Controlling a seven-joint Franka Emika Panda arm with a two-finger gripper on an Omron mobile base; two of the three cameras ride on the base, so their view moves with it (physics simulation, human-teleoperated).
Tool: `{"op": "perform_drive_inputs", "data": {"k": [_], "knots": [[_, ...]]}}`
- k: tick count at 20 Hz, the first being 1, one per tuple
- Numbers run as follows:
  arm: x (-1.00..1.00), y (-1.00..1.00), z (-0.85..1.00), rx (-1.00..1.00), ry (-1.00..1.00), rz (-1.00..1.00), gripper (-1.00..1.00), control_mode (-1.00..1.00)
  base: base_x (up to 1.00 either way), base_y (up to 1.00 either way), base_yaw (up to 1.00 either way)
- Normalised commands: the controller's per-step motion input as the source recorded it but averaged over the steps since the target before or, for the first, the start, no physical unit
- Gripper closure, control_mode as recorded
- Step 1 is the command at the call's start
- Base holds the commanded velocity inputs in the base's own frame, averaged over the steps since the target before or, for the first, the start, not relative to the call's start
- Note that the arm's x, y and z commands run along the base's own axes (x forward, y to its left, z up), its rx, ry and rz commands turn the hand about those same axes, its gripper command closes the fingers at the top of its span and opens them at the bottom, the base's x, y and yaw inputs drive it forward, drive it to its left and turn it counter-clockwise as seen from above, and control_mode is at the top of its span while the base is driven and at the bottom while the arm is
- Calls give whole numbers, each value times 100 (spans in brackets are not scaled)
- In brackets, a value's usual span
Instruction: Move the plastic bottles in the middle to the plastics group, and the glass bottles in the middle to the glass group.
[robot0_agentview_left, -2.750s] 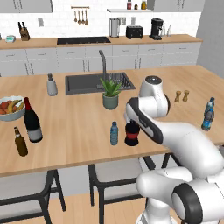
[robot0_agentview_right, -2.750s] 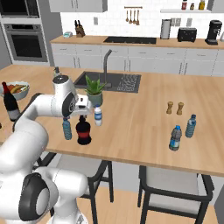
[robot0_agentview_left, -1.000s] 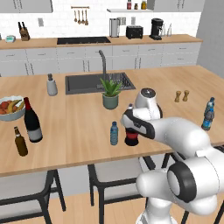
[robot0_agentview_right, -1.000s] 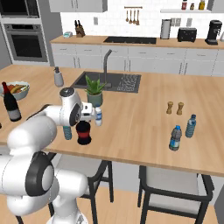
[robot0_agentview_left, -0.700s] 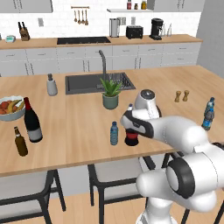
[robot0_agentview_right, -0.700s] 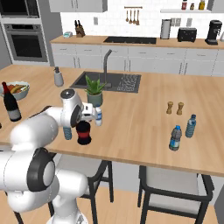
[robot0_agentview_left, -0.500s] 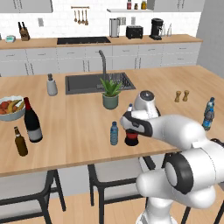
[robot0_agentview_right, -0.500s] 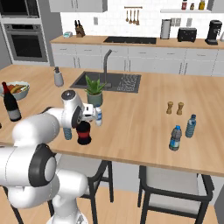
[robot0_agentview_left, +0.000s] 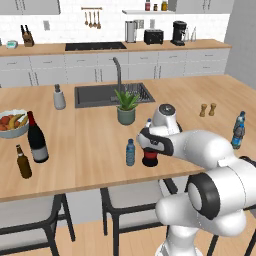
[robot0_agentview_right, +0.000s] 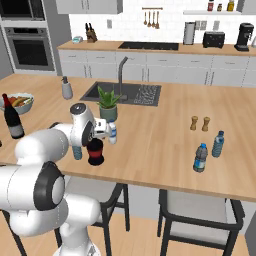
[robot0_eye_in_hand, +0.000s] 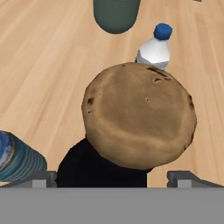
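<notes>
Fingers (robot0_eye_in_hand: 46, 176) flank squat dark cork-topped bottle (robot0_eye_in_hand: 131, 131).

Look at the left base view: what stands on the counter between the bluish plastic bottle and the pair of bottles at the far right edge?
In the left base view, the squat dark bottle stands just right of the bluish bottle; beyond it, the robot's arm covers part of the stretch to the pair.

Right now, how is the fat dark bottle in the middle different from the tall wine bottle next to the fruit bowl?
The squat dark bottle is short and round-bellied; the tall wine bottle is slim and much taller. The squat one stands mid-counter under the open pincer; the wine bottle stands near the counter's left end, untouched. The wine bottle has a pale label; the squat one has a red label. Both are dark and upright.
</notes>
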Motion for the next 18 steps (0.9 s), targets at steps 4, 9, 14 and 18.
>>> {"op": "perform_drive_inputs", "data": {"k": [4, 9, 14, 18], "knots": [[0, 0, 0, 0, 0, 0, -100, -100, 0, 0, 0], [0, 0, 0, 0, 0, 0, 100, -100, 0, 0, 0], [-1, 0, 0, 0, 0, 0, 100, -100, 0, 0, 0], [-56, 0, 9, 0, 0, -1, 100, -100, 0, 0, 0]]}}
